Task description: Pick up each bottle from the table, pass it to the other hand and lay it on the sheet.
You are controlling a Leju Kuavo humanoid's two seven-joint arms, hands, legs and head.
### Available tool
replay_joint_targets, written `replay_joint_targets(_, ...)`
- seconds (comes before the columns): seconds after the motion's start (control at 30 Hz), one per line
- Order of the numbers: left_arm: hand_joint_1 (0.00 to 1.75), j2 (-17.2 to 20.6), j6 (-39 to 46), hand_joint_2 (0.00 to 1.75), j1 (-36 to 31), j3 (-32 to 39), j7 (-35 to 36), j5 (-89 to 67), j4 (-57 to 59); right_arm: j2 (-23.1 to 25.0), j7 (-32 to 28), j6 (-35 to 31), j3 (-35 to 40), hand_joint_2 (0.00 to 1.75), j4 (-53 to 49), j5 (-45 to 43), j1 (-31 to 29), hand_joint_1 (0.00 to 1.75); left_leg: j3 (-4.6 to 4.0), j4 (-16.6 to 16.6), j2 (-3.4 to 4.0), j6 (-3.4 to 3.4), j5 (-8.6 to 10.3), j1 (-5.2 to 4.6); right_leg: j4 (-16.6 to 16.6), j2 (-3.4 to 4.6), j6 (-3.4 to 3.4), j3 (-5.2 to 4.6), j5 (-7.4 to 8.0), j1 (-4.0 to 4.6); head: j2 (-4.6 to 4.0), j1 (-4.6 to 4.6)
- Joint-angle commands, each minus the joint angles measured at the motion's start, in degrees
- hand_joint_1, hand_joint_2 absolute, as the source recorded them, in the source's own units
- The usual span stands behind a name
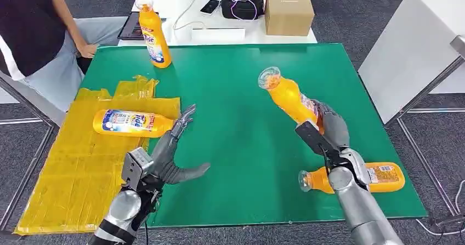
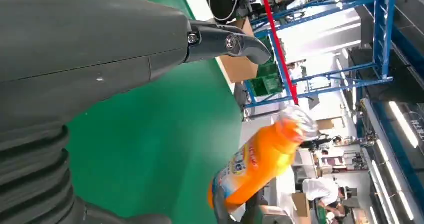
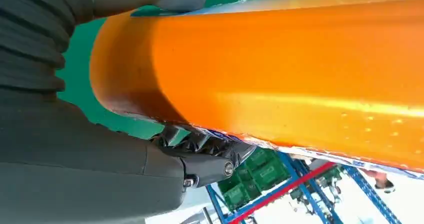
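Note:
My right hand (image 1: 329, 125) grips an orange bottle (image 1: 289, 97) by its lower body and holds it above the green mat, tilted with its clear cap toward the far left. The same bottle (image 3: 280, 78) runs across the right wrist view against my fingers (image 3: 205, 159), and the held bottle (image 2: 255, 164) also appears in the left wrist view. My left hand (image 1: 170, 152) hovers over the mat's near left, fingers spread, holding nothing. One bottle (image 1: 131, 123) lies on the yellow sheet (image 1: 71, 174). Another bottle (image 1: 153, 34) stands upright at the mat's far left. A third (image 1: 373, 178) lies behind my right forearm.
The green mat (image 1: 236, 146) covers the table. A person (image 1: 38, 31) sits at the far left with a hand near the mat's corner. Behind the mat, a white table carries a cardboard box (image 1: 288, 12), a dark bag (image 1: 241, 1) and a phone (image 1: 210, 6).

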Motion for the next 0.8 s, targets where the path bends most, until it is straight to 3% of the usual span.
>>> replay_joint_targets(0.03,0.0,0.76,0.3,1.75,-1.46,-2.83,0.18,0.5,2.36,7.03,-5.3,18.87,-3.54,1.75,-7.86,-21.35,6.34,1.75,0.14,-0.03,0.06,-0.08,-0.03,0.04,-0.06,0.03,-0.06,0.15,-0.02,0.04,0.0,0.0)
replay_joint_targets(0.07,0.0,0.85,0.43,1.75,-1.73,-3.12,-0.05,0.76,2.75,7.16,-5.58,18.32,-2.53,1.75,-8.26,-21.72,7.13,1.75,0.18,-0.03,0.08,-0.11,-0.05,0.07,-0.09,0.04,-0.09,0.21,-0.02,0.06,0.0,0.0)
replay_joint_targets(0.1,0.0,0.73,0.34,1.75,-2.22,-3.52,-0.46,1.31,3.51,7.81,-6.45,27.07,-1.8,1.75,-7.86,-31.04,8.95,1.75,0.2,-0.06,0.03,-0.1,-0.04,0.06,-0.11,0.0,-0.09,0.23,-0.03,0.06,0.0,-0.02)
replay_joint_targets(0.13,0.0,0.52,0.29,1.75,-2.46,-3.71,-0.58,1.65,3.96,8.61,-7.62,29.12,-0.15,1.75,-7.84,-32.24,10.59,1.75,0.19,-0.06,-0.02,-0.09,-0.03,0.05,-0.1,-0.05,-0.08,0.22,-0.04,0.04,0.0,0.0)
replay_joint_targets(0.57,0.0,0.13,1.63,1.75,-4.47,-5.52,0.56,4.73,6.04,11.92,-8.53,26.26,13.65,1.75,-5.44,-32.52,11.83,1.75,0.14,0.0,0.21,-0.11,-0.06,0.1,-0.04,0.15,-0.09,0.09,-0.01,0.11,0.0,0.02)
replay_joint_targets(0.8,0.0,0.67,1.0,1.75,-4.9,-6.24,1.34,6.52,6.84,12.41,-8.98,23.16,16.36,1.75,-4.37,-30.85,10.43,1.75,0.18,-0.03,0.22,-0.1,-0.06,0.1,-0.07,0.16,-0.08,0.12,-0.02,0.11,0.0,0.0)
